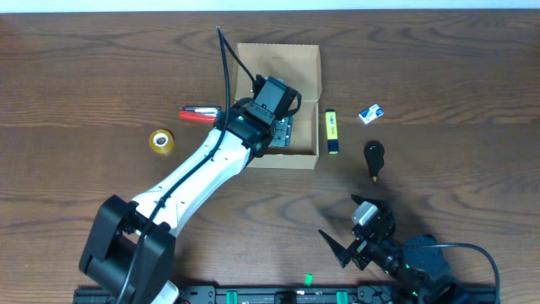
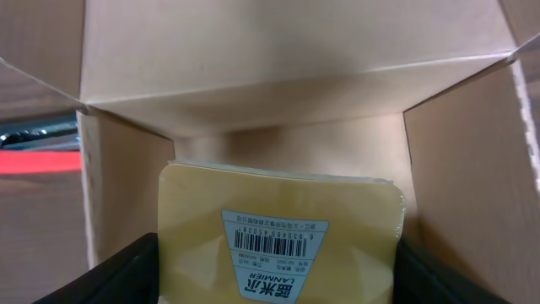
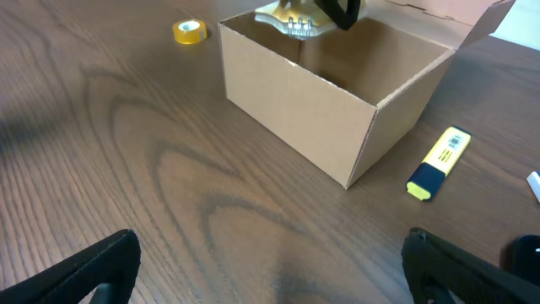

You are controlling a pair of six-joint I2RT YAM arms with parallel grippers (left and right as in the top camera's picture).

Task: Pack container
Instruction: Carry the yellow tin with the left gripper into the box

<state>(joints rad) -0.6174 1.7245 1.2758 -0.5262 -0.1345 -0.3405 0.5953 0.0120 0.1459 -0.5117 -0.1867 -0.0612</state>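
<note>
1. My left pincer [image 2: 278,274] is clamped on a yellow pad [image 2: 283,219] with a barcode label, one finger at each side.
2. The pad is held above the open cardboard box [image 1: 287,72], toward the far middle of the table [image 1: 84,84]. It is not touching the bottom.
3. My right pincer [image 3: 270,270] is spread wide and empty, well apart from the box.
4. A yellow highlighter [image 1: 332,132] lies just right of the box.

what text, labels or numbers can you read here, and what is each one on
"LANMIER", upside down, with Chinese characters by it: white label on the yellow pad.
Barcode digits and fine print on that label: too small to read.
Marking on the highlighter: blurred.
Blue and white packet: too small to read.
Container: no print visible.
</note>
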